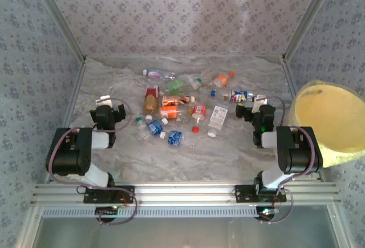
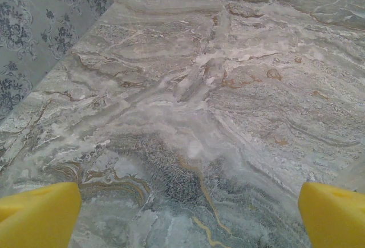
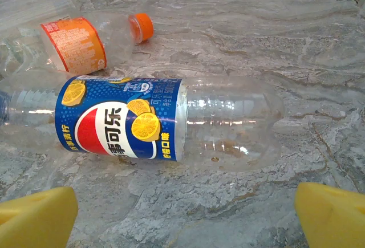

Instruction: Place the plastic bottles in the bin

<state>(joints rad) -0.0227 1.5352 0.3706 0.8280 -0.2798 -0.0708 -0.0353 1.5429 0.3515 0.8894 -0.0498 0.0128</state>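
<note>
Both arms are folded low. The left gripper [image 1: 110, 102], far left of the bin [image 1: 343, 149], and the right gripper [image 1: 251, 104], just beside it, have fingers spread wide and empty. Clear, ribbed plastic bottles [image 1: 177, 111] lie scattered left of the round pale-yellow bin on the marble-patterned table [image 2: 188, 88].

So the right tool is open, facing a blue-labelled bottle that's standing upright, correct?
No, not upright: the blue-labelled bottle lies on its side on the table, as the right wrist view shows. The right tool is open and faces it.
</note>
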